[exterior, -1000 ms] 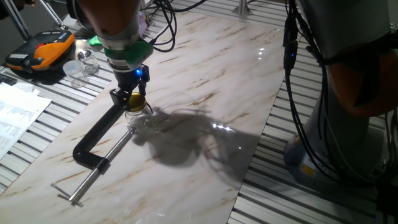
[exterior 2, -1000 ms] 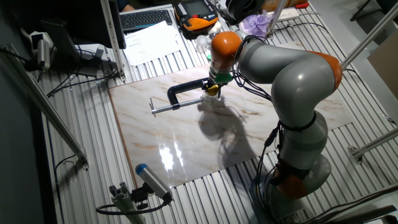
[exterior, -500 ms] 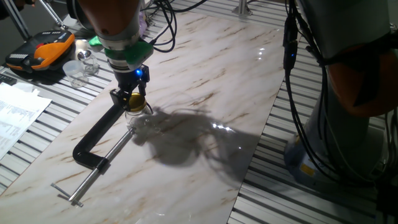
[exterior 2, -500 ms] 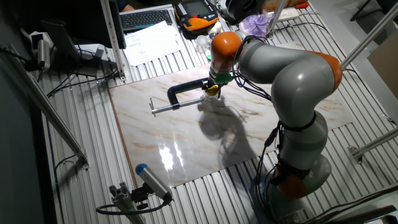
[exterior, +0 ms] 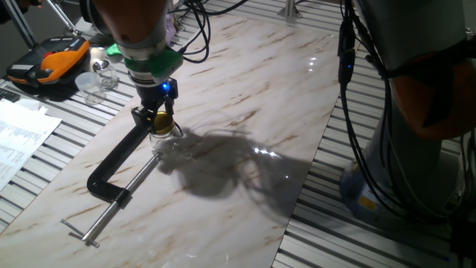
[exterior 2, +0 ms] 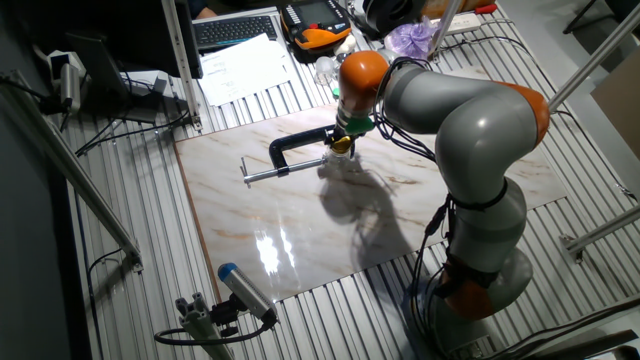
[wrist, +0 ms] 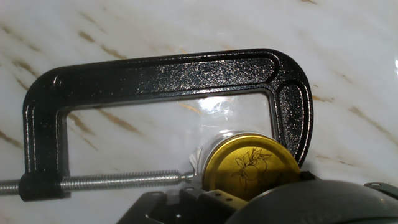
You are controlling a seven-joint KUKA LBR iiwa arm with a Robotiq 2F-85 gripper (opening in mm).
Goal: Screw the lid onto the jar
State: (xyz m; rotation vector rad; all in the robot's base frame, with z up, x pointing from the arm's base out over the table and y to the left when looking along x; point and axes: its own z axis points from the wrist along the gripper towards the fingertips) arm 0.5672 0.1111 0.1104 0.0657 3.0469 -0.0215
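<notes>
Gripper [exterior: 155,119] closed on lid [wrist: 252,167] | lid seated on jar [exterior: 162,134] directly beneath the fingers | jar pinned inside black C-clamp [wrist: 161,78], on marble board [exterior: 245,97].

I see the lid [wrist: 250,167], a round gold cap with a dark fruit-and-leaf drawing on its flat top, sitting level on the mouth of the jar [wrist: 208,152]. The jar is small and clear, standing upright inside the black clamp [wrist: 155,78], between the tip of the clamp's screw and its fixed end. From one fixed view the lid [exterior: 161,119] shows gold above the glass [exterior: 165,132]; I cannot tell how far it is threaded.
</notes>
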